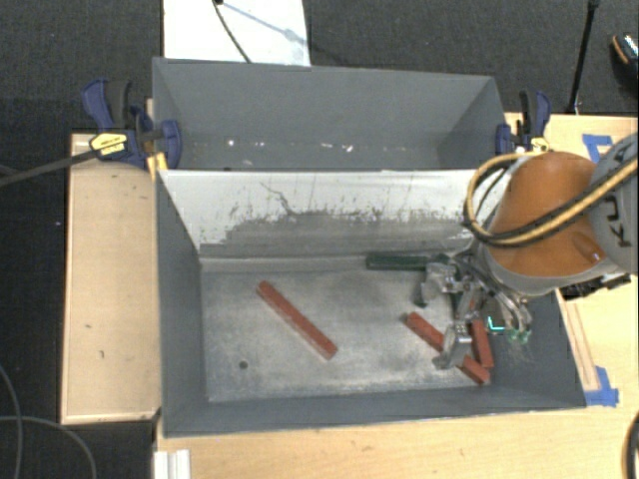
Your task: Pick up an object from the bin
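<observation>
Grey sheet metal makes up the bin (250, 208), and its scuffed floor is seen from above. Farthest left of the fingers (454, 353), and well apart from them, a long red-brown stick (297, 319) is laid flat and aslant on the floor. Behind the fingers and somewhat left, a green stick (399, 261) is laid along the foot of the back wall. Just left of the fingers a short red stick (423, 329) is laid aslant; whether its near end touches them cannot be told.

The fingers are seen down near the floor, close to the bin's right front corner, beneath the arm's orange cover (544, 233). Whether they are open or closed cannot be told, and nothing can be made out between them. Just right of them a second red stick (480, 355) is laid, pointing towards the front wall.

Either red stick beside the fingers is judged the likeliest pick. Both are taken to be stiff, light and thin, with a hard surface that may slide on the metal when pushed. A hold across the narrow width, near the middle of the length, is judged best, so that the stick hangs level. Since the two are laid close together, only one should be caught.
</observation>
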You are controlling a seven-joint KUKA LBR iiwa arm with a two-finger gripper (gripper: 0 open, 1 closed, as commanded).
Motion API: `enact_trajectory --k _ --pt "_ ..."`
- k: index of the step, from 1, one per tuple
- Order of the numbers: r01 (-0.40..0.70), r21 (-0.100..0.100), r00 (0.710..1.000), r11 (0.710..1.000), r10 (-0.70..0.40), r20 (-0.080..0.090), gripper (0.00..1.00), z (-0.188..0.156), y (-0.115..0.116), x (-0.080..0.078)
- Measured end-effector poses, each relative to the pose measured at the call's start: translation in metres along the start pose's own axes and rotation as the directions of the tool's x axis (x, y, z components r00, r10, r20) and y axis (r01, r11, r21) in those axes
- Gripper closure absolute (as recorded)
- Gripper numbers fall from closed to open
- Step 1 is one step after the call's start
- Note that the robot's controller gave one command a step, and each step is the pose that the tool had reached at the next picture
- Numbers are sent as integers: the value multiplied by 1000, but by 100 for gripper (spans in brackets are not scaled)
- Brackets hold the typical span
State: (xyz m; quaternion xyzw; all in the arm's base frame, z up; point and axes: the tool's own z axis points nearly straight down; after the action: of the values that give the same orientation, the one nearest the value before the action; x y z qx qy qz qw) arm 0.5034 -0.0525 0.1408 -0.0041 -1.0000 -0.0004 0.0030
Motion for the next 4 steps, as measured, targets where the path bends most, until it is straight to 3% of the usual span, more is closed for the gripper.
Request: enact_trajectory --k 1,2,3,4 --pt "-130 2 991 991 130 4 0 73 -76 6" --pt "-230 -2 973 973 230 5 0 40 -47 26" --pt "-351 -2 936 936 351 3 0 40 -38 26" --pt "-579 -2 815 815 579 1 0 71 -55 25"
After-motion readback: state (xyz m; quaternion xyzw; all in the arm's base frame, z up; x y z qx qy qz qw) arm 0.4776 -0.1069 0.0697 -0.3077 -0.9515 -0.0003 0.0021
